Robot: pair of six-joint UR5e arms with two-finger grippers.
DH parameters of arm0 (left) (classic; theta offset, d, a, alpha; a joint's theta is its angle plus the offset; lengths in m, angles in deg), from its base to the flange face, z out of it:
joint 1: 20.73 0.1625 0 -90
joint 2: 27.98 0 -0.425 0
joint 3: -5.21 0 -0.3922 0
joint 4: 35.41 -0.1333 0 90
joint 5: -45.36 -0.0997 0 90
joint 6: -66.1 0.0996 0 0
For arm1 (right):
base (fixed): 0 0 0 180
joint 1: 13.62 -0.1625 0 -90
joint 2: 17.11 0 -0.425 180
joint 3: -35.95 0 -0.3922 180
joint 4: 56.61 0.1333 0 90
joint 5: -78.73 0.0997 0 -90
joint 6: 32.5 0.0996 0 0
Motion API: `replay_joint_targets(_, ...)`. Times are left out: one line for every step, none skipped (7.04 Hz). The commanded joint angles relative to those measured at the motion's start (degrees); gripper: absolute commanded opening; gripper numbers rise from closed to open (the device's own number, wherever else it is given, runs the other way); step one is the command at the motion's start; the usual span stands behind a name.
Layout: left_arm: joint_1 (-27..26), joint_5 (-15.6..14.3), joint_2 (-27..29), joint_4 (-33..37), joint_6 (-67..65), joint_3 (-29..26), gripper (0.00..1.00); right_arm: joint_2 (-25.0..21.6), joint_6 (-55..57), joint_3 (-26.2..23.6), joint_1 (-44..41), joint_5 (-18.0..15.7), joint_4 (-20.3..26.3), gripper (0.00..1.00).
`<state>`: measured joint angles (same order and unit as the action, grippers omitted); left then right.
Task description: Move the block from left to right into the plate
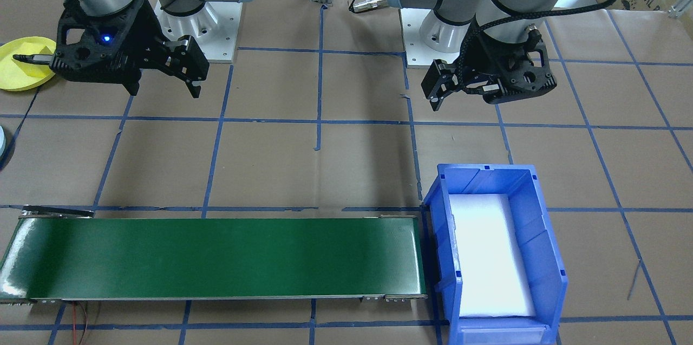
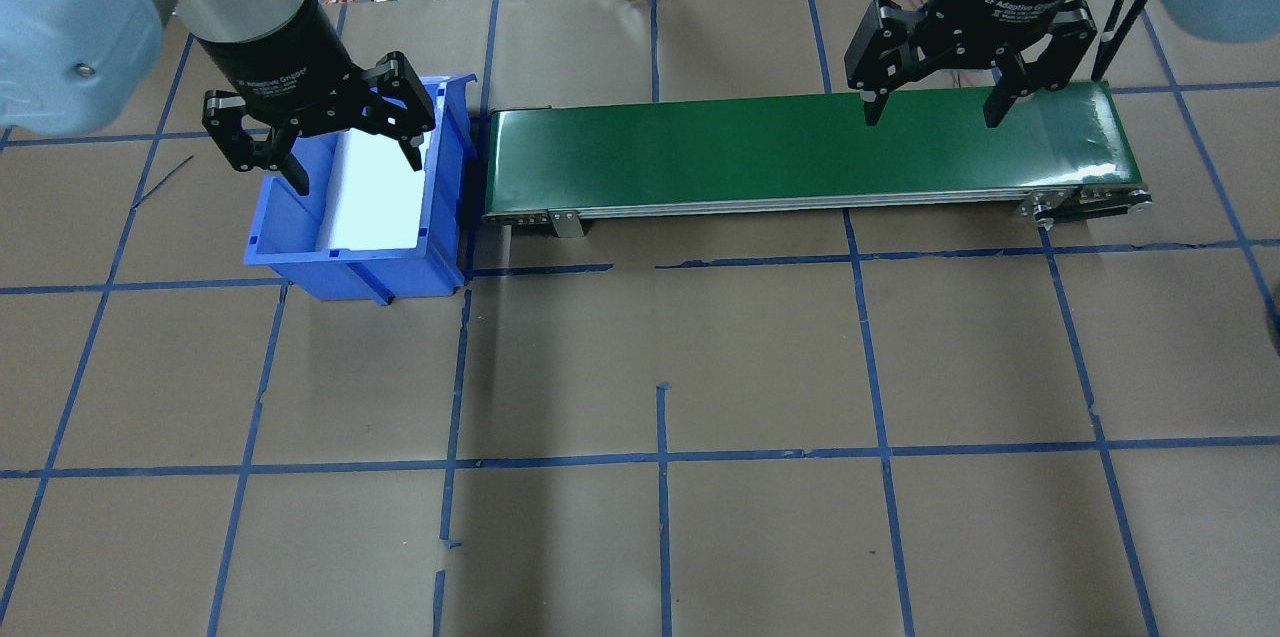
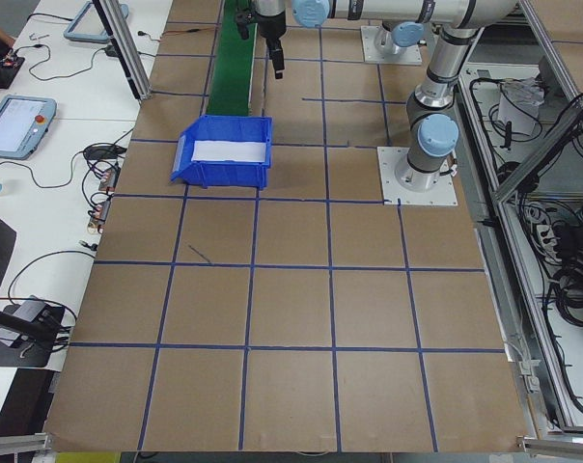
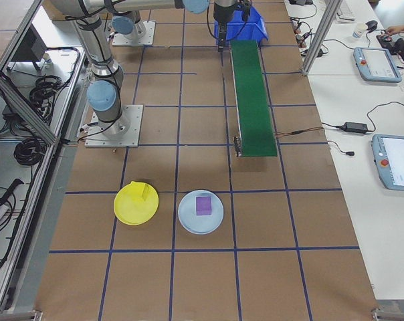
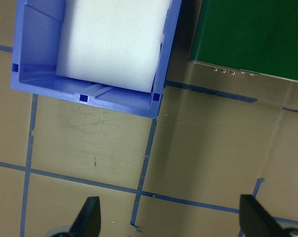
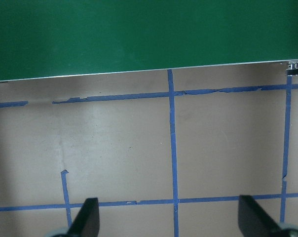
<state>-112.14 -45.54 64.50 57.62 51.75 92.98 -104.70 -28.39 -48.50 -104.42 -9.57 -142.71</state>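
Both end effectors open, left end effector (image 2: 320, 142) over bin (image 2: 300, 252), right end effector (image 2: 928, 102) over belt (image 2: 700, 152)

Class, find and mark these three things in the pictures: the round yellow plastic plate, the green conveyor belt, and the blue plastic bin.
Round yellow plastic plate (image 4: 132, 207): exterior right view, on its bare floor.
Green conveyor belt (image 1: 216, 258): exterior front-facing view, middle of the belt surface.
Blue plastic bin (image 2: 285, 237): overhead exterior view, on its left wall.
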Motion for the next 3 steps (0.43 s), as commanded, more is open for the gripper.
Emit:
replay_joint_targets(0.00, -1.04, -0.55, -0.39, -0.16, -0.14, 1.00, -0.48, 0.37, 0.16, 1.85, -0.72, 2.15, 1.00)
replay_joint_targets(0.00, -1.13, -0.64, -3.44, 0.37, 0.29, 1.00, -0.57, 0.37, 0.07, 1.85, -0.81, 2.25, 1.00)
replay_joint_targets(-0.44, -2.17, -0.64, -4.07, 2.37, 0.38, 1.00, -0.57, 0.37, -0.01, 1.68, -0.64, 2.25, 1.00)
